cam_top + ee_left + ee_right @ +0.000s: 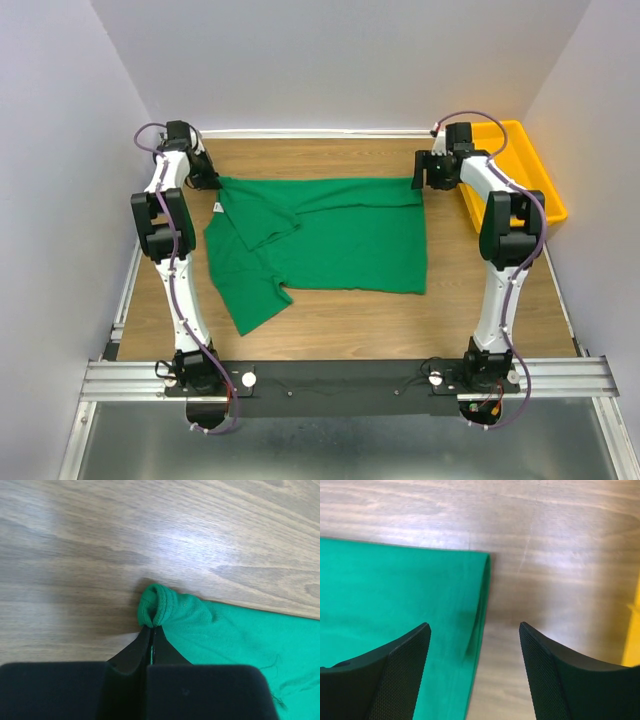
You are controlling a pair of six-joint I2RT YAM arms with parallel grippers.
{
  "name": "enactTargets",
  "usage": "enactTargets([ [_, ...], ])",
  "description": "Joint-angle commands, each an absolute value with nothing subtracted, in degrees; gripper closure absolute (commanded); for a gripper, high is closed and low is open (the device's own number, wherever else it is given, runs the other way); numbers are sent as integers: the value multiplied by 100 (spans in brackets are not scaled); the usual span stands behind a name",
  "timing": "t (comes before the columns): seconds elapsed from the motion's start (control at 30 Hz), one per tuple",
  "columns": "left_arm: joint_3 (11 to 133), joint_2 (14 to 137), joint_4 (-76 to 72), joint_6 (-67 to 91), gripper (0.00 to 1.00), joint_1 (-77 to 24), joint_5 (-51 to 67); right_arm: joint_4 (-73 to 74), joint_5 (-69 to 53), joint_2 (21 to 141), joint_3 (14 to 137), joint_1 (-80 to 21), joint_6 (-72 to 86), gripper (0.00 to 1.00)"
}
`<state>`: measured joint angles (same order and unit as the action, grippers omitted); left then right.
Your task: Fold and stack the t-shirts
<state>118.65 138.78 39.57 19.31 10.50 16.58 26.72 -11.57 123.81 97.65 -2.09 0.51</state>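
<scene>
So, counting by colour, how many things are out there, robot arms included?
Green: 1, an emerald-green cotton t-shirt
Yellow: 1, a yellow plastic tray
Black and white: 2, the left robot arm and the right robot arm
Total: 4

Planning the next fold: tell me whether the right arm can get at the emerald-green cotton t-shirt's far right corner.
Probably yes: the right gripper hangs open over the emerald-green cotton t-shirt at that corner, nothing between.
</scene>
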Motion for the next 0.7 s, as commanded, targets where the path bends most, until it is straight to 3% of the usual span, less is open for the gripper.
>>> enactTargets([
  [0.0,11664,13825,4008,1890,98,1107,1696,2742,-1238,12910,10255,-211,404,22],
  [0.13,11505,13720,3964,1881,98,1142,1705,2751,-1424,13192,10415,-211,510,28],
  [0.23,11452,13702,3964,1863,98,1151,1722,2751,-1564,13341,10441,-202,562,39],
  [0.33,11408,13685,3938,1881,98,1160,1801,2760,-1827,13499,10572,-176,615,64],
  [0.37,11400,13667,3938,1881,98,1151,1802,2760,-1872,13552,10625,-176,633,64],
  [0.43,11408,13641,3894,1933,98,1169,1845,2760,-1960,13719,10914,-158,676,83],
  [0.5,11460,13623,3876,1977,98,1178,1863,2760,-1925,13842,11196,-132,694,92],
  [0.57,11513,13623,3850,2074,98,1178,1942,2751,-1636,14079,11792,-114,642,99],
  [0.67,11584,13632,3710,2293,98,1169,2117,2751,-1179,14578,12913,-114,554,99],
])
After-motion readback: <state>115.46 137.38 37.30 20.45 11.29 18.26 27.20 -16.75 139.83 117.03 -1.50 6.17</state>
